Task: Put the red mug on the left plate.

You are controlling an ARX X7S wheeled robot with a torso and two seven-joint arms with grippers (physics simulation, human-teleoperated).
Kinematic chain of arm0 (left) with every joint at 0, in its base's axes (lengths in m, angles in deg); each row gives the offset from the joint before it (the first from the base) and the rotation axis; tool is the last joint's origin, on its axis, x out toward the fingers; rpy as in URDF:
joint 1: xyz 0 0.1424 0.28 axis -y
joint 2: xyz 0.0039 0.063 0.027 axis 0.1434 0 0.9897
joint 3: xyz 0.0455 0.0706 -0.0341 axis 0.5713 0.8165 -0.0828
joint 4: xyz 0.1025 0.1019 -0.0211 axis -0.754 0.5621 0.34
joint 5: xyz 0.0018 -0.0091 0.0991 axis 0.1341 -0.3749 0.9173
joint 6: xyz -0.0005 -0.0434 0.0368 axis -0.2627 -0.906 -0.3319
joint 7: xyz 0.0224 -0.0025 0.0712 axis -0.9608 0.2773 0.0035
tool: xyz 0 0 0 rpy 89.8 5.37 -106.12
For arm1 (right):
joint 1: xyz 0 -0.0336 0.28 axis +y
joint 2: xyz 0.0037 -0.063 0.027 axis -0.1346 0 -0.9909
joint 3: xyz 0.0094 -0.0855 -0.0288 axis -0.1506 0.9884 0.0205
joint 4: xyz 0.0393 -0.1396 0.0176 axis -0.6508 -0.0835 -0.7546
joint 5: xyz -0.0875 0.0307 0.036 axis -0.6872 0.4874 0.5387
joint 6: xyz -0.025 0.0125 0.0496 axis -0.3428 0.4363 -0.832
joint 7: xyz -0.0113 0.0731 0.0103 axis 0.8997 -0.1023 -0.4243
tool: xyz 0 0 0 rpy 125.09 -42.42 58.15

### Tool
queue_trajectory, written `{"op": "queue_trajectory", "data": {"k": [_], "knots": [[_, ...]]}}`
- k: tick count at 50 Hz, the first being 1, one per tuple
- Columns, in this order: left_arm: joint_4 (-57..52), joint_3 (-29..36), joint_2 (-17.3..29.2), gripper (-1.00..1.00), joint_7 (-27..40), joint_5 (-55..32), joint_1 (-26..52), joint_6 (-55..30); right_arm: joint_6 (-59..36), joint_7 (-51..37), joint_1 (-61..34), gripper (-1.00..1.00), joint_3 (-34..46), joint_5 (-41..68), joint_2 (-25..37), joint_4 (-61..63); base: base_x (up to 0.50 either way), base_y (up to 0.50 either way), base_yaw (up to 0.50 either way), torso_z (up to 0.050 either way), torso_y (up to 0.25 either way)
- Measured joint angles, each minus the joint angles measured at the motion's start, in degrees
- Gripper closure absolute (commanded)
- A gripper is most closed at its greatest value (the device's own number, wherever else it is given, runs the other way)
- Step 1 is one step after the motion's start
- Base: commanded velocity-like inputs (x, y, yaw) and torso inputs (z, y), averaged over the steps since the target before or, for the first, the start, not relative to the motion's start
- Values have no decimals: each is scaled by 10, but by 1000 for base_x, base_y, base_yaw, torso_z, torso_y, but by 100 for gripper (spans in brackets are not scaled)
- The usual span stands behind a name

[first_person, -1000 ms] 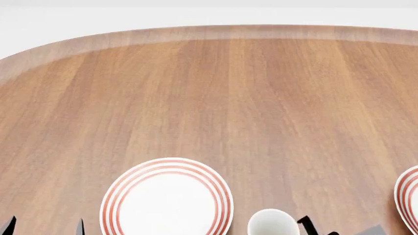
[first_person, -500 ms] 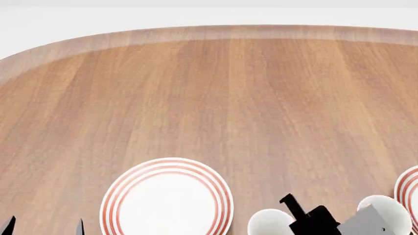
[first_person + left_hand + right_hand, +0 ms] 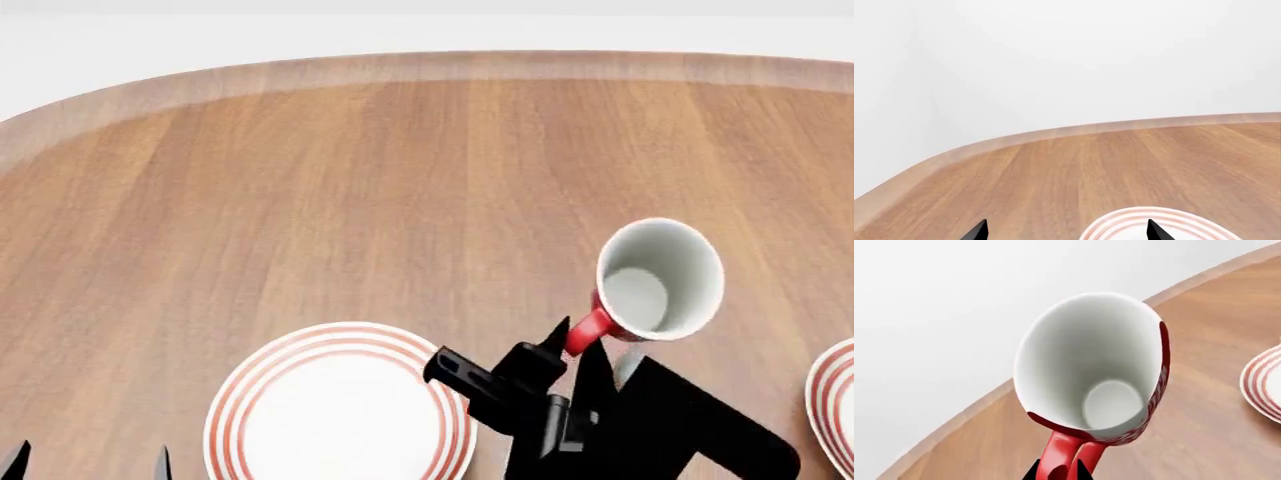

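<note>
A: Red mug with white scrollwork and a white inside (image 3: 659,278) — how does it handle, would you say?

B: Judging by its glazed look, stiff, smooth and breakable, light enough for one arm. The red loop handle (image 3: 1066,455) is the natural hold, though a thin loop lets the body swing, so a slow carry seems wise.

A: And the grip?

B: The black right gripper (image 3: 1057,471) has its fingertips pinched nearly together on that handle, one each side of the loop in the right wrist view. It grips the handle alone; nothing touches the rim or body.

A: Where is the mug?

B: Held up off the brown wooden table (image 3: 400,180), mouth turned toward the head camera, empty inside. It hangs beside and beyond the left plate, a round white plate with thin red rings (image 3: 342,412), not over it.

A: The other arm?

B: The black left gripper (image 3: 1066,229) shows two fingertips spread well apart with nothing between them, close to the plate's rim.

A: Anything else?

B: A second red-ringed white plate (image 3: 838,400) peeks in at the right edge, well apart from the first.
</note>
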Motion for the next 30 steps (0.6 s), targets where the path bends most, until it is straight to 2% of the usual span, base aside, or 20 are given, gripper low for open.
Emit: {"op": "queue_trajectory", "data": {"k": [13, 30], "knots": [[-1, 0, 3, -100, 2, -4, 1, 1, -27, 77, -17, 100, 85, -19, 10, 18, 0, 0, 0, 0, 0], [-5, 0, 7, -100, 7, -6, -1, 1, -24, 189, -26, 100, 161, -17, -25, -86, 0, 0, 0, 0, 1]]}}
